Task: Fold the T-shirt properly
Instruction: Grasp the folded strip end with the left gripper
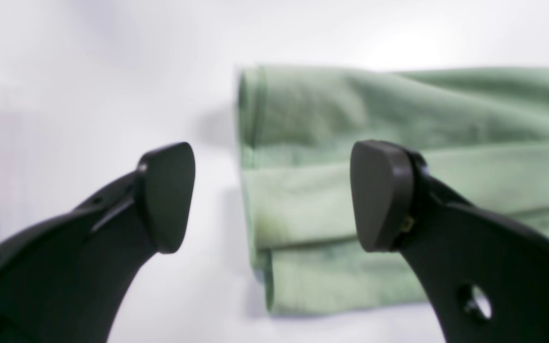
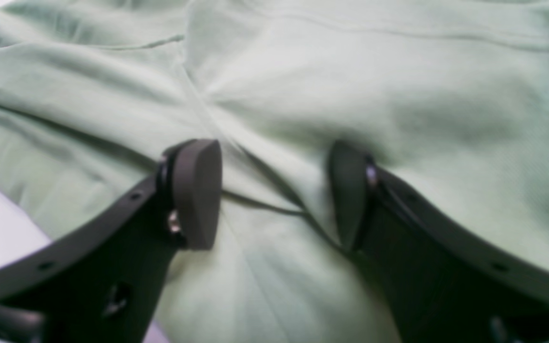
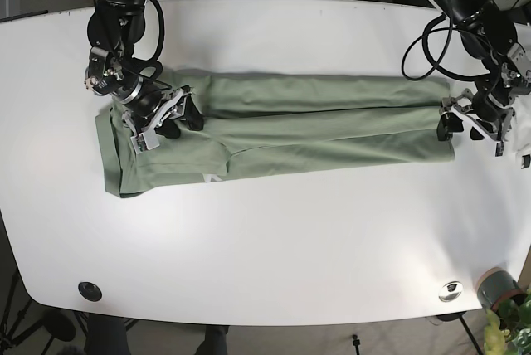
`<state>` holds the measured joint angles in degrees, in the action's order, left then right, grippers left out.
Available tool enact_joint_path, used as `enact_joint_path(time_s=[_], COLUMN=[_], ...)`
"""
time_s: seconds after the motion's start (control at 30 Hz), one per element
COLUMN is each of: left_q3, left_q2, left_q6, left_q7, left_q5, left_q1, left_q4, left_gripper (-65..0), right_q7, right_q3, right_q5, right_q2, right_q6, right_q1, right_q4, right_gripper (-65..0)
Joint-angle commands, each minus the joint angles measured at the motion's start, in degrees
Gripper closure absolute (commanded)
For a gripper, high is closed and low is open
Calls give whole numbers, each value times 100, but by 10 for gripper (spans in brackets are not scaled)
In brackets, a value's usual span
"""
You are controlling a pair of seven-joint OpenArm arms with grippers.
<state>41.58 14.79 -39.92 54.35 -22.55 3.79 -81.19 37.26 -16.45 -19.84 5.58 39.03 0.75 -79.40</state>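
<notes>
The green T-shirt [image 3: 315, 119] lies folded lengthwise into a long strip across the white table [image 3: 265, 230]. My left gripper [image 1: 274, 195] is open just off the shirt's end edge [image 1: 398, 119], one finger over bare table and one over cloth; in the base view it [image 3: 466, 125] is at the strip's right end. My right gripper [image 2: 274, 195] is open with both fingers down on wrinkled cloth [image 2: 350, 71], holding nothing; in the base view it [image 3: 166, 121] is on the wider left end of the shirt.
A small silver disc [image 3: 450, 290] and a potted plant [image 3: 500, 293] sit at the front right corner. A black disc [image 3: 89, 290] is at the front left. Cables hang behind the table's far edge.
</notes>
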Motion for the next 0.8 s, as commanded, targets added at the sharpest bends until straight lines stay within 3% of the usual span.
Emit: enact_joint_path(time_s=[0.0,0.2,0.77], left_q3=[57,101,110], left_q2=[328,495,258], left_q6=[-8,-8,-8], left_q7=[-76,-76,302], left_q5=[-422,-880,-888], left_q1=[65,82,109], left_q4=[317,1213,1846], left_gripper=[-479,-479,-479], right_q7=[59,59,59], right_q3=[-4,-4,-12], right_q5=[19,19,10], right_q2=[53,53,35], right_q6=[-4,-4,-4], right_q1=[-45,-53,-62], right_q4=[-47,-47,-56], right_gripper=[-350,-350,-350])
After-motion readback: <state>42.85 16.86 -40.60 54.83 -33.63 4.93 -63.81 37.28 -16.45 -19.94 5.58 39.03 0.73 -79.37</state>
